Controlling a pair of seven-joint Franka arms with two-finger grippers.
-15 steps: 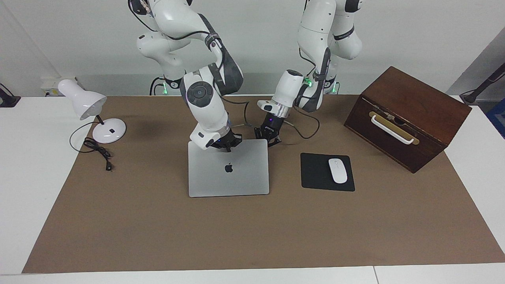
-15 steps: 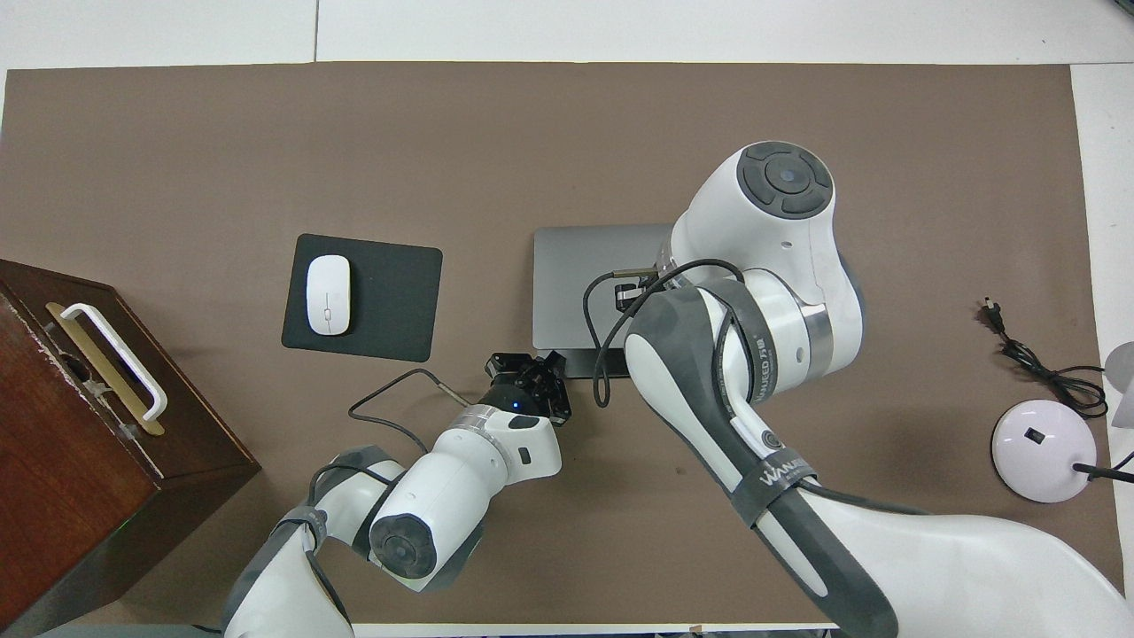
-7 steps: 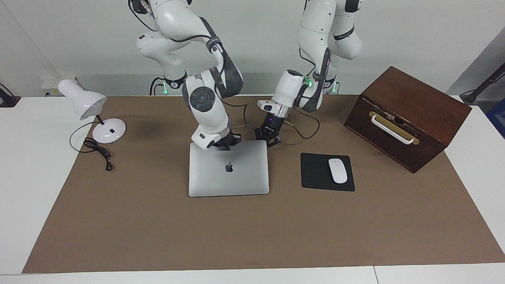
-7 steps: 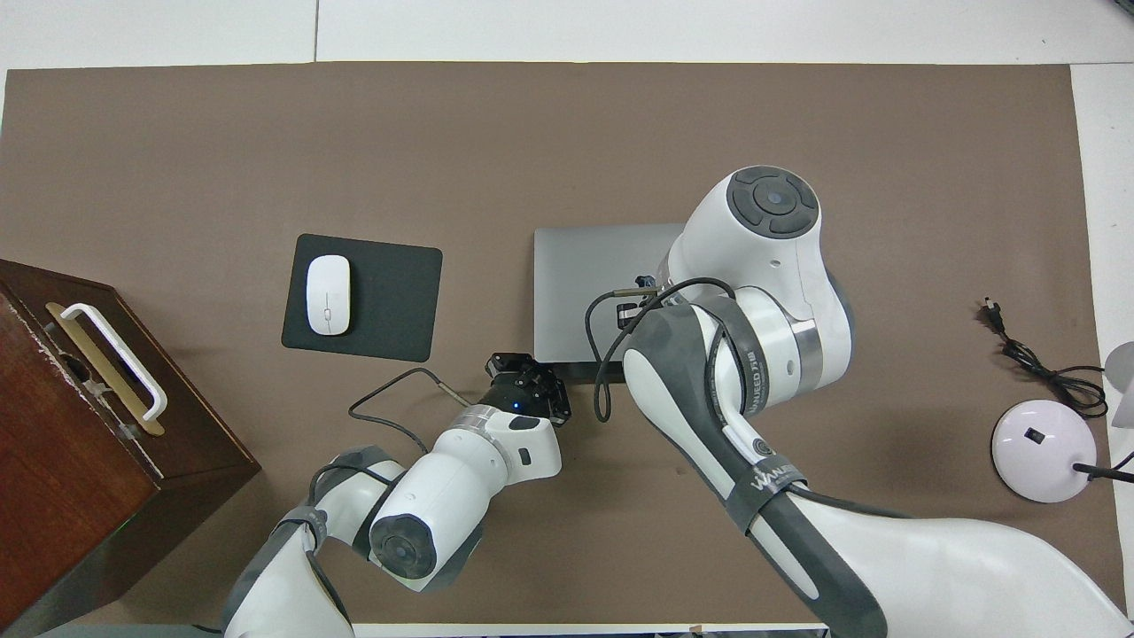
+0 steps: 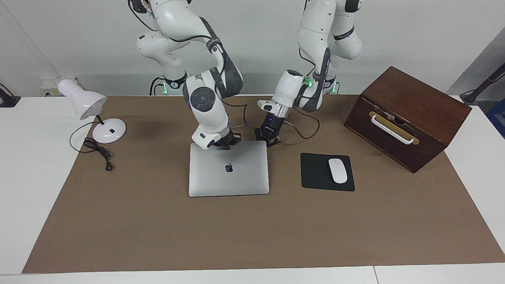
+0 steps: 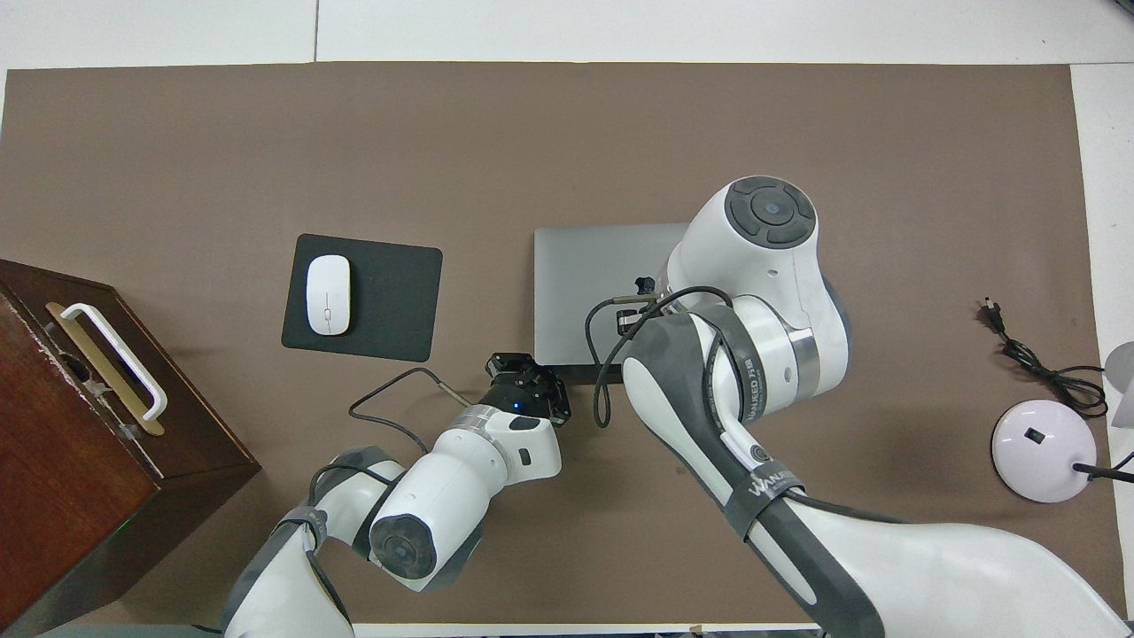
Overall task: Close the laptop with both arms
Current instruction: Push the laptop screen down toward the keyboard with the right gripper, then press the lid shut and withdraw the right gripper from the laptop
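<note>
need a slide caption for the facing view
Both shut grippers, right gripper and left gripper, meet the laptop lid's robot-side edge, between a desk lamp and mouse pad.

A robotics lab staged as an office desk. Two white robot arms (image 5: 205, 98) rise along one edge of a white tabletop (image 5: 23, 165) covered by a brown mat (image 5: 158, 228). Desk props sit on it: a laptop (image 5: 229, 169), mouse pad (image 5: 315, 173), desk lamp (image 5: 90, 110) and wooden box (image 5: 410, 106). Bare white wall.

Bare brown mat (image 5: 236, 232) beyond nothing but laptop (image 5: 229, 173), mouse pad (image 5: 317, 173), wooden box (image 5: 406, 118), lamp (image 5: 90, 114).
</note>
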